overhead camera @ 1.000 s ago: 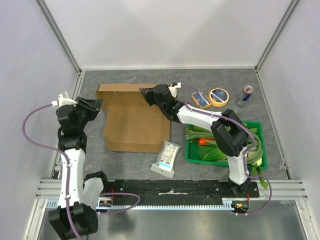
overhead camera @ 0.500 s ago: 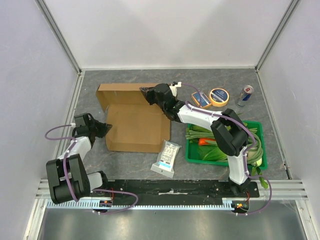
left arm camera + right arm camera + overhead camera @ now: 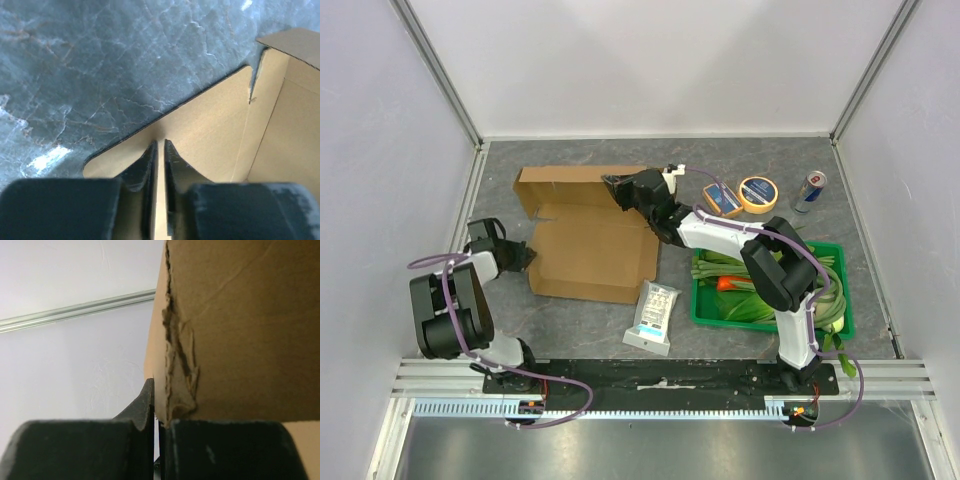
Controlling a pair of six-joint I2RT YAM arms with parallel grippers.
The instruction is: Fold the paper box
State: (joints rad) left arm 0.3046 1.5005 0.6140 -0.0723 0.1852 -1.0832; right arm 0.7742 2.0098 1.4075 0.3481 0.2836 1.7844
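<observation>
At the left edge of the top view, find the left gripper [image 3: 526,257] down low on the grey marbled worktop [image 3: 570,322], nosed against the left flap of the large plain brown corrugated-cardboard paper box [image 3: 590,240]. In its wrist view, closed to a thin slit over the flap's rounded corner, with no sure hold on the cardboard to be made out.

Just right of that, centre-left of the frame, see the paper box lying open on its base with the back wall raised. At the upper right end of that wall, find the right gripper [image 3: 617,185] clamped tight on the cardboard, right at a torn, crumpled edge.

Lower centre, just beside the box's near right corner, note the small white-and-blue plastic packet [image 3: 653,317]; further right, the green plastic crate [image 3: 697,300] of vegetables.

Likely trouble from here:
- ripping that weakened edge further by pulling hard or twisting
- sliding the whole box instead of creasing it, for want of a firm left hold
- shoving the packet along, or snagging on it, while swinging a near flap
</observation>
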